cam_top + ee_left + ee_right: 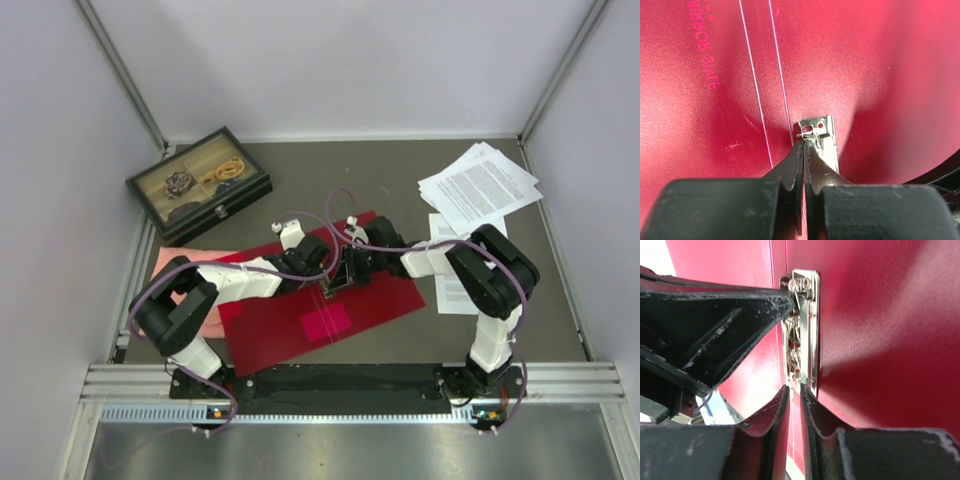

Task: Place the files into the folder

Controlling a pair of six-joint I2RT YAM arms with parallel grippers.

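Table (400,170) and files (480,187) show overhead; wrist views reveal the folder (880,75) clip (821,131).

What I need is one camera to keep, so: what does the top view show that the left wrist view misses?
Only the top view: the papers at the back right, the black box and the pink cloth beside the folder. Only the left wrist view: the left fingers closed at the end of the metal clip, and mirrored lettering on the red surface. Both: the open red folder.
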